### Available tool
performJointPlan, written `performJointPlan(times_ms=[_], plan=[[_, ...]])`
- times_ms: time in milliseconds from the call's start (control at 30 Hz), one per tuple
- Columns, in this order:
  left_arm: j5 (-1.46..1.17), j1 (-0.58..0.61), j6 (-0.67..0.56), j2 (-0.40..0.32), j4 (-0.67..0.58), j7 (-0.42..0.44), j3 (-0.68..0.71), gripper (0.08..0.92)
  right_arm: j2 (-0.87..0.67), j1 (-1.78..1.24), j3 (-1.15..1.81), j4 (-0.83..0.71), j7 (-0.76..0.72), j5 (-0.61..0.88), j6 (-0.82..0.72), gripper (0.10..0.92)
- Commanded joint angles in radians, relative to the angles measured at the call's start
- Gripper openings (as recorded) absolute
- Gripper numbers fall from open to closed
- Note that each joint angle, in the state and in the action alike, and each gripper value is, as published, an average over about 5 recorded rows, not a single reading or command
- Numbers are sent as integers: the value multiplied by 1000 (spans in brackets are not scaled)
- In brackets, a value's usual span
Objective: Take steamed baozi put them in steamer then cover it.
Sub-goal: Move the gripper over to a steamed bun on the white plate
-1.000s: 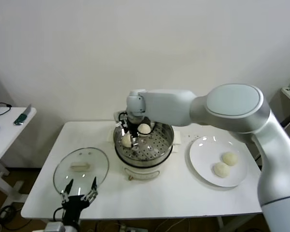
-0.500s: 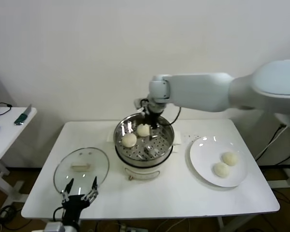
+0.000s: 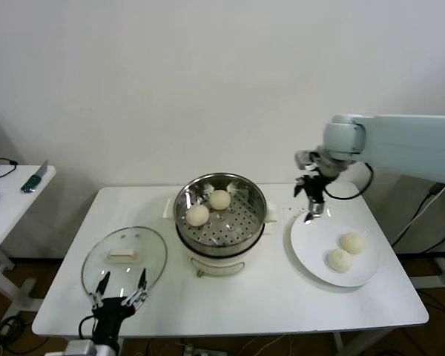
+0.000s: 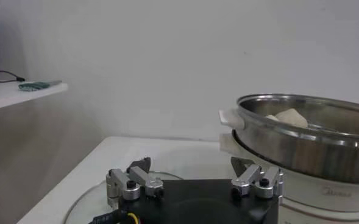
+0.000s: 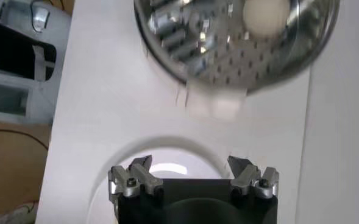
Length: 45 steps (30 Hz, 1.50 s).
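The steel steamer (image 3: 221, 222) stands mid-table with two baozi (image 3: 197, 215) (image 3: 220, 199) on its perforated tray. Two more baozi (image 3: 351, 242) (image 3: 340, 259) lie on the white plate (image 3: 311, 239) to the right. My right gripper (image 3: 310, 211) hangs open and empty above the plate's far left rim. In the right wrist view it (image 5: 190, 163) is over the plate (image 5: 136, 149), with the steamer (image 5: 228, 55) and one baozi (image 5: 266, 13) beyond. My left gripper (image 3: 122, 287) waits open at the front left by the glass lid (image 3: 124, 256). The left wrist view shows it (image 4: 190, 165) facing the wall, with the steamer (image 4: 301, 143) off to the right.
The white table (image 3: 245, 297) carries everything. A small side table (image 3: 15, 194) with tools stands off to the left. A wall closes the back, and a cable hangs from the right arm.
My right arm has swung from inside the steamer, where it was at a baozi, rightward to above the plate. Two baozi now lie uncovered in the steamer. The left arm stayed still.
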Motion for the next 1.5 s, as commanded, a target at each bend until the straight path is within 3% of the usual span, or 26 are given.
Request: performJointPlan(times_ms=[33,533,1200,1500], plan=[[-25,-27,-8,10,17,20,-21,823,-274,-145,23,2,-9,-214,23,823],[-28,-39,-30,2,37,50,-42,823,-252,-531,339,-197,1,-389,47,823],[2,-7,-32,-11,27,47,-38,823,-219,-707,483,-263,32,-449,46,823],[10,-5,-28,-13,18,45,-36,823,-214,-659,467,-251,24,-432,59,707]])
